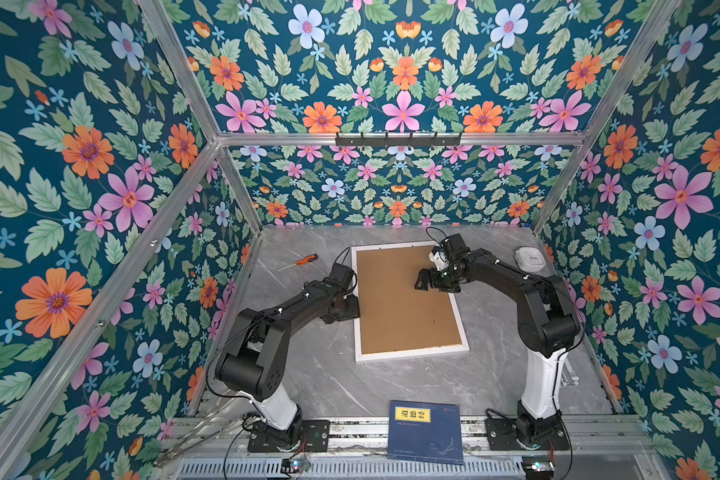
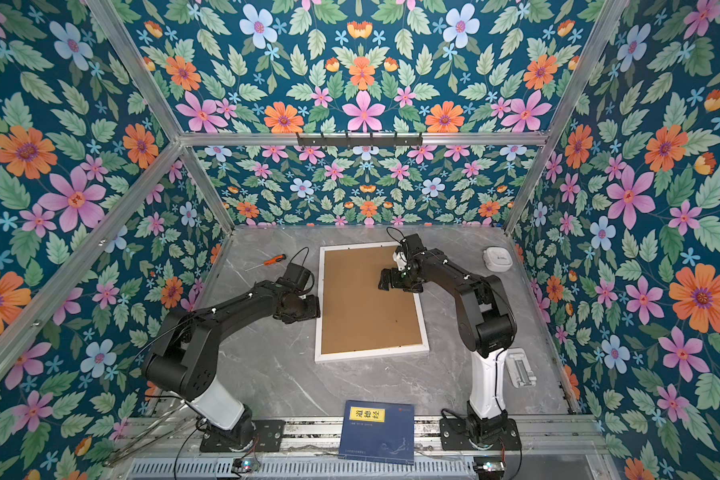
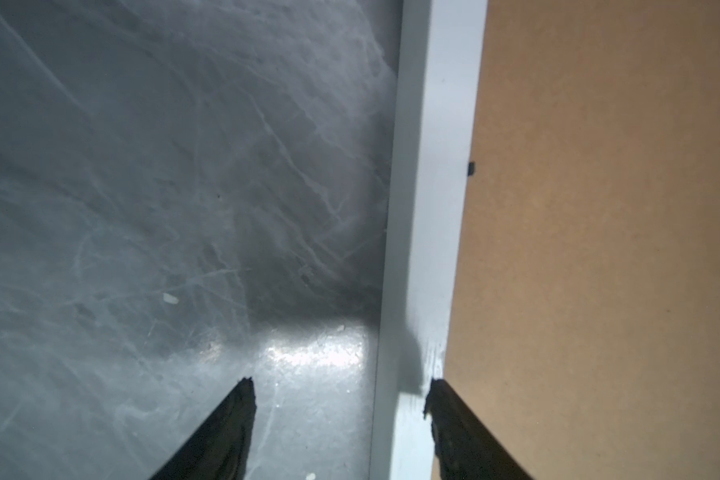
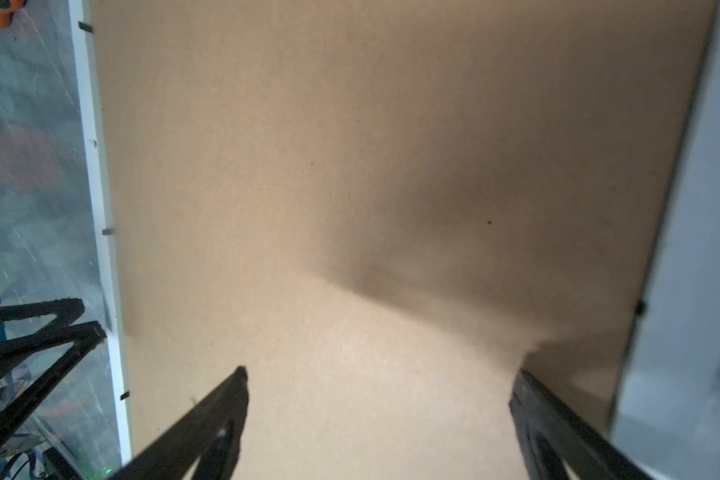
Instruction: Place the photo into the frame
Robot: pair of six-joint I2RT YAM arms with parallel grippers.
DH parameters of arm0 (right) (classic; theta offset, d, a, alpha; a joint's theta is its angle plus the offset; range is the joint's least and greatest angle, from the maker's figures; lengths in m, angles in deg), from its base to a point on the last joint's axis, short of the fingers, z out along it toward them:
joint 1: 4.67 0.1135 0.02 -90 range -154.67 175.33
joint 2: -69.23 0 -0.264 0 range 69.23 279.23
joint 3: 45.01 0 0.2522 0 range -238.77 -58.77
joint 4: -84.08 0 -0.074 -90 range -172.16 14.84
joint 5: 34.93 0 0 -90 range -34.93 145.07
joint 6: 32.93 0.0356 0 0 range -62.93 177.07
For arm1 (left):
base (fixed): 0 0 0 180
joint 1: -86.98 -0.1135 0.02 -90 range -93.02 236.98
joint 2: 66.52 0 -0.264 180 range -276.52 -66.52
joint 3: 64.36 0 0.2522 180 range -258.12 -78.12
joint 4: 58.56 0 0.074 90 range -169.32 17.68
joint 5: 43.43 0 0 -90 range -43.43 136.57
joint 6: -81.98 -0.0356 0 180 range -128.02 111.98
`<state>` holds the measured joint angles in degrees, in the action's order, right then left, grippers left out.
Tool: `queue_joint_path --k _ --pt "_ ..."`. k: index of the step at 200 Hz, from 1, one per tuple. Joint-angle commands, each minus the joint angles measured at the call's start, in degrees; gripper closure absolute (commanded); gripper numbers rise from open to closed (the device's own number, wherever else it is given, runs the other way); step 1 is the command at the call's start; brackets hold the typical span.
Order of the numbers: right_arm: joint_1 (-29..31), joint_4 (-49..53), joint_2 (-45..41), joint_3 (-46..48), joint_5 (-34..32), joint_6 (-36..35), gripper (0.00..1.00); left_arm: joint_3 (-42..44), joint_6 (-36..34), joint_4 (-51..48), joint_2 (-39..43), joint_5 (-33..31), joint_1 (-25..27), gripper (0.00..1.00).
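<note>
place: robot lab cell | cues: aluminium struts (image 1: 267,138), floral panels (image 1: 404,75), rail-mounted arms (image 1: 267,332)

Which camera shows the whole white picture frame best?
Both top views: the frame lies flat, nearly all of it in sight. The left wrist view shows just a stretch of one side; the right wrist view shows mostly the brown backing board, with thin frame edges.

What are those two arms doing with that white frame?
Two robot arms are working on a white frame that lies back up on the table, with a brown backing board filling it. The left gripper has its jaws open either side of one long rail of the frame. The right gripper hovers open over the board. Neither holds anything. The photo is not in view.
</note>
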<state>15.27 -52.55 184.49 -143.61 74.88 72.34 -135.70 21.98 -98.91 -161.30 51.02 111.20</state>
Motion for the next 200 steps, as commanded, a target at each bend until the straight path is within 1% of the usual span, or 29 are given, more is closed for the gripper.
queue_joint_path --k 1,21,41,76,103,133,143,147,175,200 --pt "0.3 0.2 1.7 -0.2 0.2 1.2 0.03 -0.2 -0.3 0.2 -0.1 0.1 -0.1 0.31" --pt "0.5 0.0 2.0 0.1 0.0 1.4 0.04 -0.2 -0.2 0.3 -0.1 0.1 -0.1 0.31" --pt "0.6 -0.3 0.3 0.5 -0.2 1.7 0.04 -0.2 -0.2 0.5 -0.4 0.4 0.0 0.31" --pt "0.7 1.5 -4.9 0.9 1.7 2.7 0.04 -0.6 -0.1 1.2 -1.5 1.3 0.0 0.32" --pt "0.6 5.7 -10.5 3.1 1.2 4.8 0.04 -1.0 -0.2 1.3 -2.0 1.7 -0.1 0.33" --pt "0.7 8.2 -17.7 10.5 2.0 8.2 0.03 -0.8 -0.1 1.6 -2.3 2.1 0.0 0.33" --pt "0.6 8.6 -19.7 13.4 2.1 10.0 0.03 -0.8 -0.1 1.7 -2.4 2.2 0.0 0.34" --pt "0.6 8.6 -22.2 14.7 2.2 10.6 0.03 -0.7 -0.1 1.7 -2.5 2.3 0.0 0.34" --pt "0.6 7.3 -30.4 24.1 2.8 16.9 0.02 -0.2 0.3 2.4 -2.6 2.6 0.1 0.35" --pt "0.6 7.2 -36.8 30.2 2.7 21.1 0.02 0.3 0.7 2.9 -2.9 2.7 0.3 0.37"
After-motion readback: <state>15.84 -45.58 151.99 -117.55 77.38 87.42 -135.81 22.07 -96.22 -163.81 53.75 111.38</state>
